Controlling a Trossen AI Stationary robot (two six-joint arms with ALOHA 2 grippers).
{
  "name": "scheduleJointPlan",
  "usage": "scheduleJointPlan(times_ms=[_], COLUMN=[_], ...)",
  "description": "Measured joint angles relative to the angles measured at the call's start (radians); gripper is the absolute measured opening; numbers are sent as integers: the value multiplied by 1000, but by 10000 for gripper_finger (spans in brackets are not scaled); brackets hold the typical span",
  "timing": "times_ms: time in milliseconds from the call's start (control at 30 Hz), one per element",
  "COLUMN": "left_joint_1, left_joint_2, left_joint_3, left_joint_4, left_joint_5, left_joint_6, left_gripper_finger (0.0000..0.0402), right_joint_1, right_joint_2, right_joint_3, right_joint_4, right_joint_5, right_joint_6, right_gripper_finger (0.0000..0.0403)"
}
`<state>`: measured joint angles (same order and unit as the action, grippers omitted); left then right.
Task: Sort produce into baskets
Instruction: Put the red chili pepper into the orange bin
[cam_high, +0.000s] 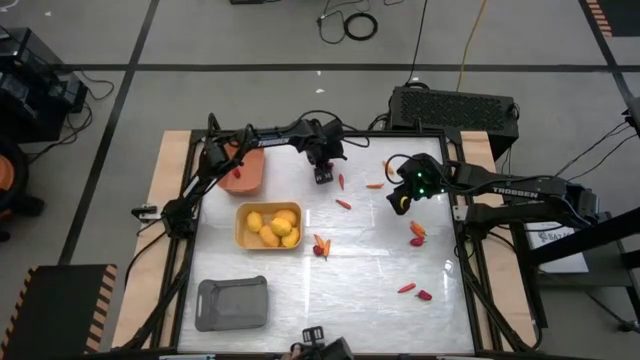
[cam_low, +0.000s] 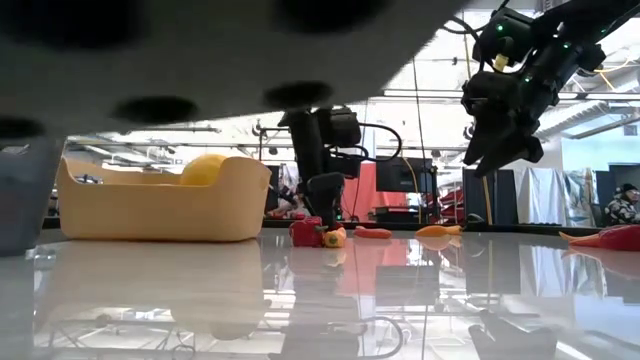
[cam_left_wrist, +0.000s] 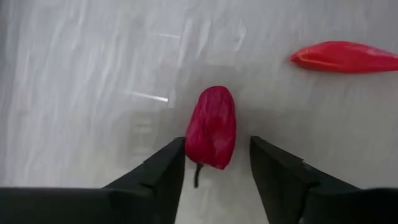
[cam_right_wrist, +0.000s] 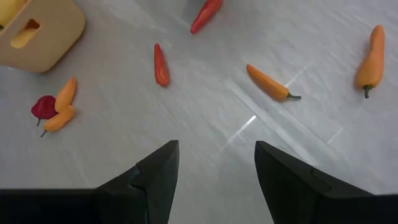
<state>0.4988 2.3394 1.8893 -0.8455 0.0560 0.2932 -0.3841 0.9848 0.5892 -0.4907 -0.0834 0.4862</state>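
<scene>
Overhead, glossy white table (cam_high: 370, 260) — left gripper (cam_left_wrist: 217, 158) agape around red pepper (cam_left_wrist: 211, 126).

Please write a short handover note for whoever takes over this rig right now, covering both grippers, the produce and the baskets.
Left gripper: open, low over the table's far side, fingers either side of a small dark-red pepper, not yet closed.
Right gripper: open, raised above the table's right half, holding nothing.
Done: yellow rounded fruits sit in the yellow tray; a red piece lies in the salmon-orange tray.
Left: the grey tray looks empty; thin orange and red chili-like sticks are scattered over the white table, centre and right.
</scene>
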Motion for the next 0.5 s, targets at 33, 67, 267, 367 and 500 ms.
scheduleJointPlan(times_ms=[33, 67, 267, 367, 500], left_joint_1=[0, 0, 2, 7, 12], left_joint_2=[0, 0, 0, -6, -11], left_joint_3=[0, 0, 0, -1, 4], left_joint_4=[-3, -5, 2, 3, -6], left_joint_5=[0, 0, -5, -6, -18], left_joint_6=[0, -1, -45, -52, -52], left_gripper_finger=[168, 159, 110, 89, 66], right_joint_1=[0, 0, 0, 0, 0], right_joint_2=[0, 0, 0, 0, 0], right_joint_3=[0, 0, 0, 0, 0], right_joint_4=[0, 0, 0, 0, 0], right_joint_5=[0, 0, 0, 0, 0], right_joint_6=[0, 0, 0, 0, 0], right_gripper_finger=[203, 203, 203, 203, 203])
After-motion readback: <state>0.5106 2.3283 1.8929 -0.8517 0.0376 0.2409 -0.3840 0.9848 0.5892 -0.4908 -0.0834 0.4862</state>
